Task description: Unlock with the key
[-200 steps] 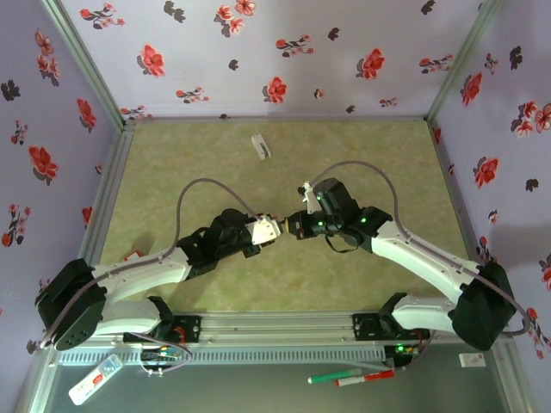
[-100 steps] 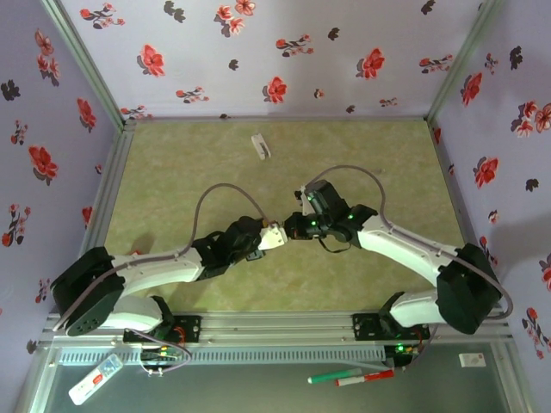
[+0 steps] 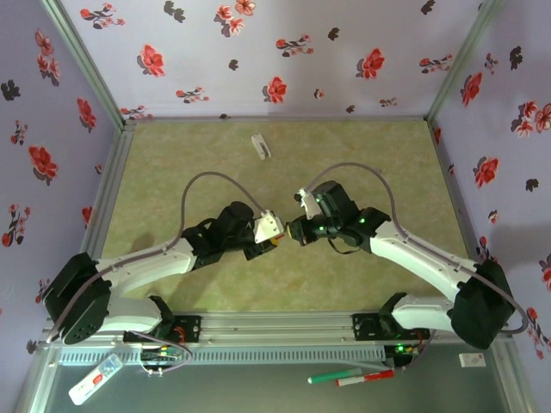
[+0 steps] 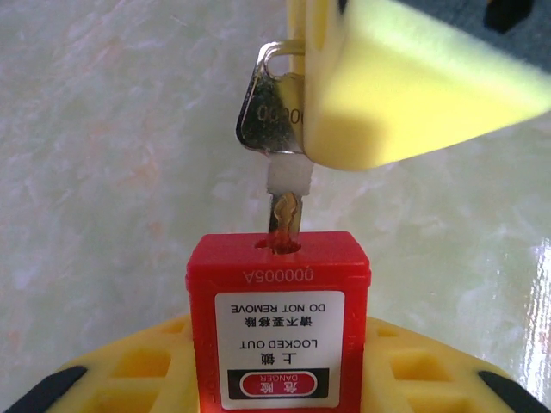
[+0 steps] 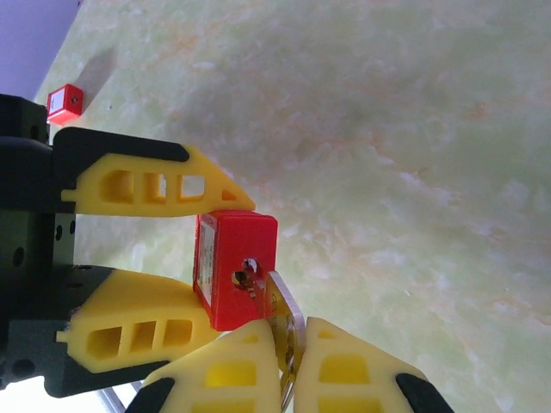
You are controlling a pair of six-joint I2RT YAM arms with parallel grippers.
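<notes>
Near the middle of the pale green marbled table top [image 3: 172,163], seen from above: left gripper [image 3: 272,236] and right gripper [image 3: 293,232] tip to tip, arms bent in from either side.

Left gripper: clamped on a red plastic box-shaped padlock [image 4: 278,331], with yellow ribbed fingers [image 5: 155,181] pressing two opposite sides of the body. Keyhole end turned toward the right gripper. White label on one face, upside down in the left wrist view, reading "DO NOT REMOVE" and "LOCKED OUT", with a stamped number on the red above it.

Right gripper: pinched tight on the bow of a small silver metal key [image 4: 274,120], with one yellow finger [image 5: 353,374] on each flat. White collar just below the bow. Blade tip inside the keyhole, the rest of the blade outside. Cannot tell whether turned.

Elsewhere: a small white oblong object [image 3: 260,145] near the far edge of the table, well apart from both grippers. A small red block [image 5: 65,101] with a white face on the table beyond the left gripper. A green marker [image 3: 334,376] and a red marker [image 3: 366,377] side by side on the grey metal shelf [image 3: 258,387] in front of the arm bases.
</notes>
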